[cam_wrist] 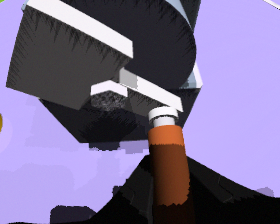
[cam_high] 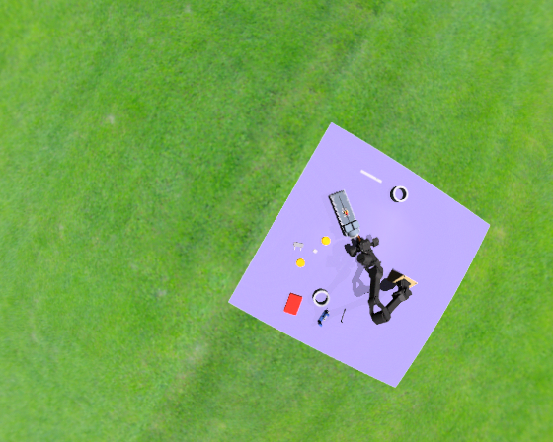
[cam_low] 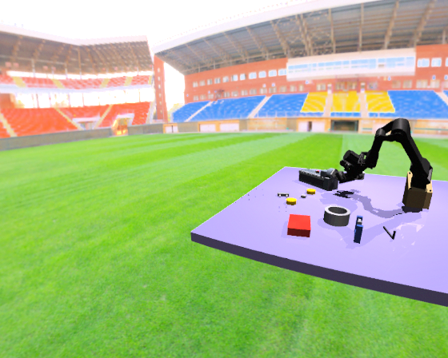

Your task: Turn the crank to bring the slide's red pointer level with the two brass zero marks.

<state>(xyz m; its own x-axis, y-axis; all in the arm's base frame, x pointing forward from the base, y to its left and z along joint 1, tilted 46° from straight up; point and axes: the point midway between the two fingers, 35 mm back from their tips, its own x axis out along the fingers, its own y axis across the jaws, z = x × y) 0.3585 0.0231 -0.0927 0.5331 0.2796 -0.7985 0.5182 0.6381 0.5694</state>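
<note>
The grey machine (cam_high: 340, 201) (cam_low: 314, 180) lies on the purple table, its crank end towards the arm. Its small red pointer (cam_high: 345, 213) shows near the middle of the slide in the top view, too small there to judge against the brass marks; the wrist view does not show it. In the wrist view, the crank arm (cam_wrist: 153, 91) runs down and right to the orange-brown handle (cam_wrist: 167, 136). My gripper (cam_wrist: 162, 160) (cam_high: 359, 239) is shut on the handle, a dark finger against each side. The handle's lower end is in shadow.
Two yellow discs (cam_high: 326, 241) (cam_high: 300, 262) lie beside the machine, with a small grey part (cam_high: 298, 245). One ring (cam_high: 399, 193) and a white strip (cam_high: 371, 176) lie beyond. Another ring (cam_high: 321, 297) (cam_low: 337, 216), a red block (cam_high: 293, 304) (cam_low: 298, 225) and a blue part (cam_high: 323, 318) stand nearer the front.
</note>
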